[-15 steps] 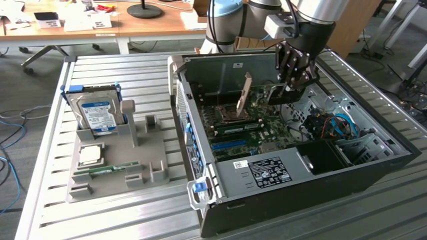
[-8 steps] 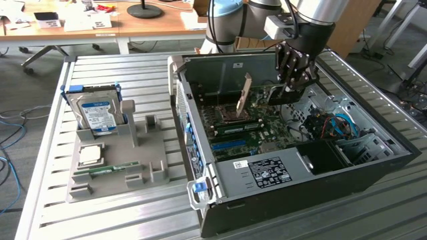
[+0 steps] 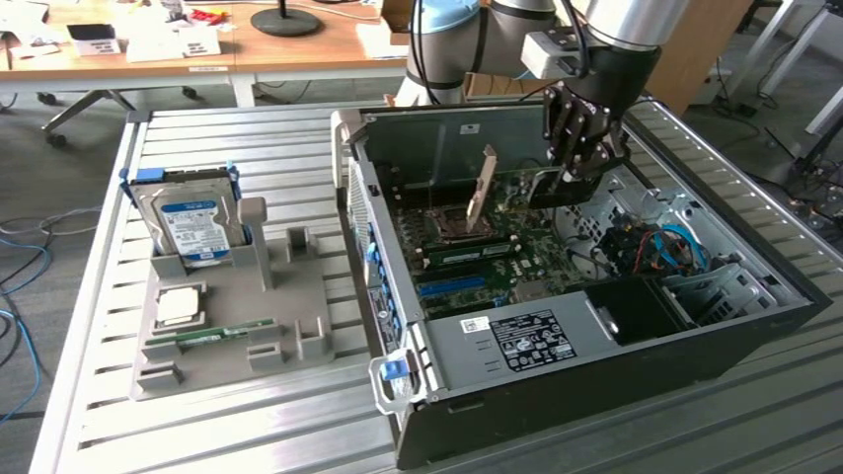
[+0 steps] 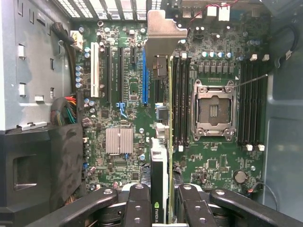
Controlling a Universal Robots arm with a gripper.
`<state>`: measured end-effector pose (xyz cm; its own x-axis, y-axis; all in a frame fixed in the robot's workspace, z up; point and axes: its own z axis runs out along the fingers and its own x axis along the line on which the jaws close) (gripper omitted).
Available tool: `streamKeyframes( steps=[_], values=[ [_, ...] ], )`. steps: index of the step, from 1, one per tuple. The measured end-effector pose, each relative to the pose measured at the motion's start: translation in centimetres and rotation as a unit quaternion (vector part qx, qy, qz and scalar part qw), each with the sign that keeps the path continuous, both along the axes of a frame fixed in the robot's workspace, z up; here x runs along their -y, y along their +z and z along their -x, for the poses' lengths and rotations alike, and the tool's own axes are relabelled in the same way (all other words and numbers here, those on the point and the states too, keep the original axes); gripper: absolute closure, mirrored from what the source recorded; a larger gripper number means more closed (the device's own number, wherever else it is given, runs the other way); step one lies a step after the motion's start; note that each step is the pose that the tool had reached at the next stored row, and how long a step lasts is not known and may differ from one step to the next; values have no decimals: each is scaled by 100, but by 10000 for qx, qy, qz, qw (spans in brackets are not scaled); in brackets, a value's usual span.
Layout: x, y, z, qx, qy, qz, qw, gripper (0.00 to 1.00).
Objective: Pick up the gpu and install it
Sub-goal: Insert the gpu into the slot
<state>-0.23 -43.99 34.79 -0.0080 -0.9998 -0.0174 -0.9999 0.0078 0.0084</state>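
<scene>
GPU point(image 4: 160, 170) held edge-on; hand point(image 4: 163, 201) clamped on its near end, above the motherboard point(image 4: 118, 94) inside the open case point(image 3: 593, 380).

Green-edged gpu point(image 4: 161, 161), silver bracket point(image 4: 163, 30), seemingly black cooler point(image 4: 158, 182); green motherboard point(image 4: 213, 165)

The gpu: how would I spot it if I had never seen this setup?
Find the open black computer case on the slatted metal table. Inside it, the gripper holds the gpu edge-on above the green motherboard. Unlike the flat board beneath, it stands on edge and ends in a silver bracket.
</scene>
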Motion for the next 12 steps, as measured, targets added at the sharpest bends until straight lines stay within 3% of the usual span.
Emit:
streamKeyframes(
  steps=[12],
  values=[
    [0, -15, 0, 0, 0, 0, 10000, 73]
  ],
)
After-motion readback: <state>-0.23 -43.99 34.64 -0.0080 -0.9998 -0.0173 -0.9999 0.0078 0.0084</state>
